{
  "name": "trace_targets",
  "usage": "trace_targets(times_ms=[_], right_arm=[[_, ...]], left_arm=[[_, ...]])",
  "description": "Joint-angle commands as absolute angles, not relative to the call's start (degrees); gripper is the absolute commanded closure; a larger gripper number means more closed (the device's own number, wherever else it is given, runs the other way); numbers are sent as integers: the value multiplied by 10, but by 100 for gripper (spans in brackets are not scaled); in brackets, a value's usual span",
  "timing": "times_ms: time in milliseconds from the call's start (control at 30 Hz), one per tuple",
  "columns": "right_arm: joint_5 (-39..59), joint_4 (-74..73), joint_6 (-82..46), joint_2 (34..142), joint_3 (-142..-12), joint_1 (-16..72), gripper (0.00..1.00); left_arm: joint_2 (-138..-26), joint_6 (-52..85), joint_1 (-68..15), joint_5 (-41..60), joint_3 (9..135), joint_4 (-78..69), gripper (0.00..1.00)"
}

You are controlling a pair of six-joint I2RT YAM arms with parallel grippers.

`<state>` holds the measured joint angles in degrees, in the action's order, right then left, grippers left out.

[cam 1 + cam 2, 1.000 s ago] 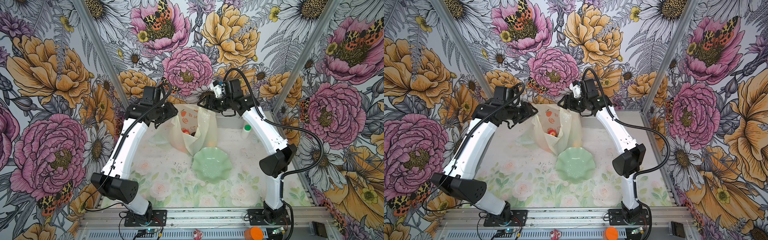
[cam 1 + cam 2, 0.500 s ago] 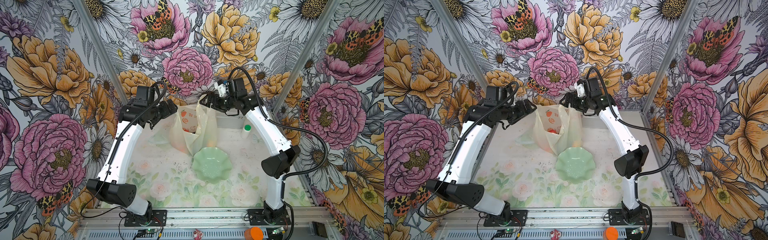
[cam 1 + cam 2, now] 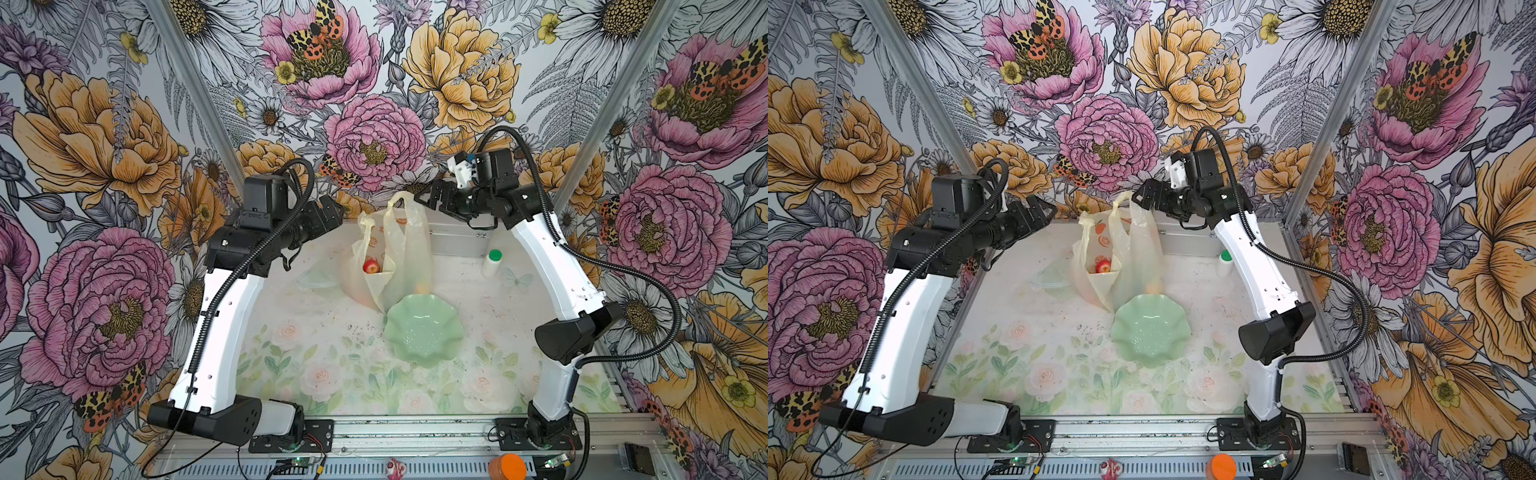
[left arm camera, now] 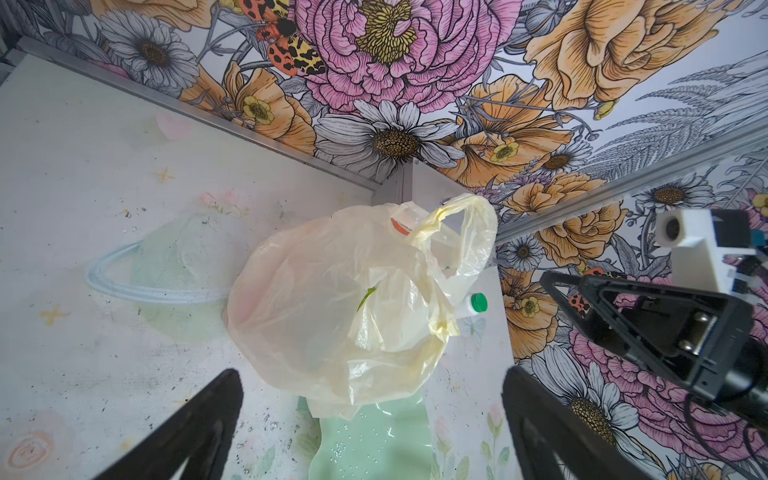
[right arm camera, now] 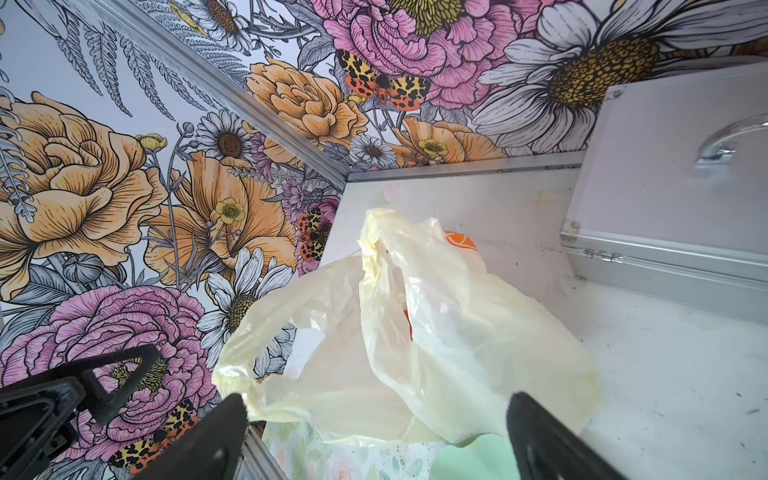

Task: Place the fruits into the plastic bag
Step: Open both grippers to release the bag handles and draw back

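My left end effector [image 3: 330,210] and right end effector [image 3: 432,197] hang spread and empty beside the bag [image 3: 401,249]. Fruits [image 3: 371,266] show inside and the dish [image 3: 424,332] is bare. Loading looks finished, so next I'd withdraw without snagging it.

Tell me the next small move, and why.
Probably draw both arms back from the plastic bag: the left gripper and right gripper are open and empty, the green dish holds nothing, and a red fruit shows inside the bag.
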<state>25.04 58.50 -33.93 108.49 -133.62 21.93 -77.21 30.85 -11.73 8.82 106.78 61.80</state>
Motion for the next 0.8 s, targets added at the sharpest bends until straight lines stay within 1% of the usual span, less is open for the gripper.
trace_targets(times_ms=[0,267,767], right_arm=[[231,613,-321,1044,-1336,211,1],[202,628,-302,981,-1292,198,0],[103,611,-232,853,-1159,177,1]], left_arm=[[-740,293,-108,70,1046,591,1],[-670,295,-95,68,980,556,1],[-565,293,-60,54,870,538,1]])
